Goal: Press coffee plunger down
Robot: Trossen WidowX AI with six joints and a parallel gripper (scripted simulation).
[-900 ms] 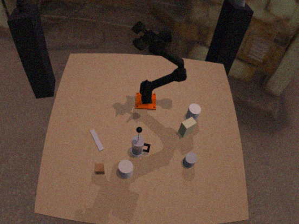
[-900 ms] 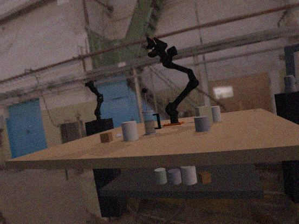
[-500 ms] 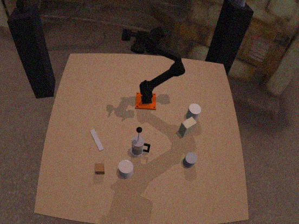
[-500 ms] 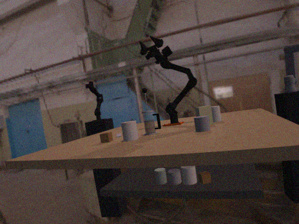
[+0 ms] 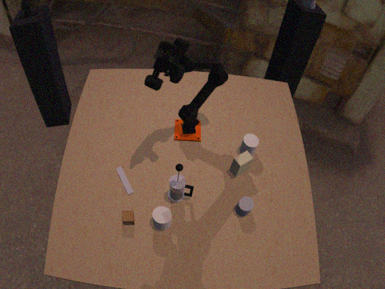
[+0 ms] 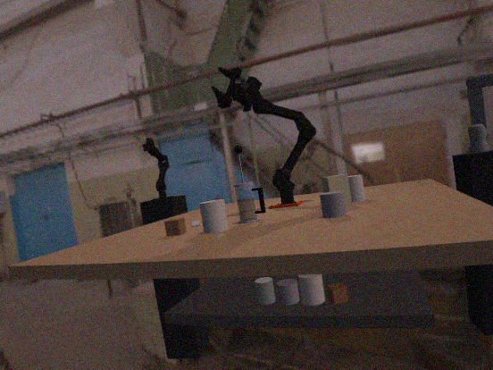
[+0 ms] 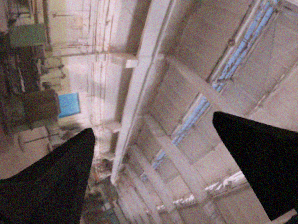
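The coffee press (image 5: 176, 190) (image 6: 246, 205) stands upright near the middle of the table, a clear cylinder with a black handle (image 5: 191, 190) (image 6: 263, 200) on its right side. Its plunger is up: the black knob (image 5: 179, 167) (image 6: 238, 149) stands on a thin rod well above the lid. My gripper (image 5: 164, 79) (image 6: 217, 79) (image 7: 154, 125) is wide open and empty. It is high in the air towards the back of the table, above and away from the knob, with its fingers pointing up and outward. The wrist view shows only the two fingers and the building, not the press.
A white cylinder (image 5: 162, 219) (image 6: 214, 216) stands close in front of the press. A brown block (image 5: 127, 217) (image 6: 175, 227) and a pale flat bar (image 5: 124, 180) lie to its left. A blue-grey cylinder (image 5: 245, 206) (image 6: 333, 205), a pale green box (image 5: 241, 164) and another white cylinder (image 5: 250, 143) are to its right.
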